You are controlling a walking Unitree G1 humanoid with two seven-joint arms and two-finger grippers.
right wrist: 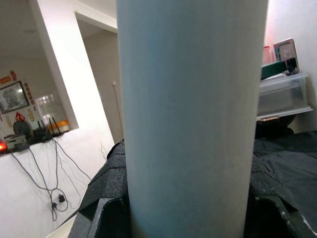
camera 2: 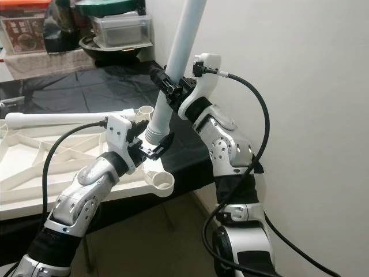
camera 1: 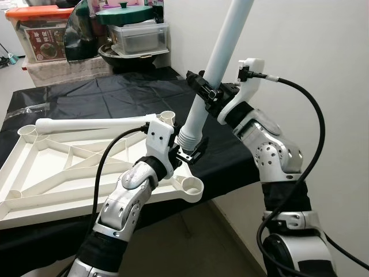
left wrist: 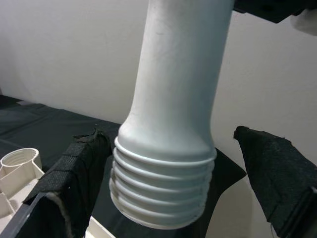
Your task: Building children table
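Observation:
A white table top (camera 1: 55,173) lies upside down on the black-covered table, with round leg sockets at its corners; the near one (camera 1: 193,186) is closest to my arms. My right gripper (camera 1: 209,91) is shut on a long white table leg (camera 1: 222,55), holding it tilted above the table's right edge. The leg's ribbed threaded end (left wrist: 161,191) hangs between the fingers (left wrist: 74,173) of my left gripper (camera 1: 187,151), which stands open, with gaps on both sides. A second white leg (camera 1: 86,123) lies across the far side of the table top.
Storage boxes (camera 1: 43,40), a clear tub (camera 1: 138,34) and a pot with a green lid (camera 1: 124,14) stand behind the table. A white wall (camera 1: 323,52) rises close on the right. The table's front right corner drops to the floor (camera 1: 219,231).

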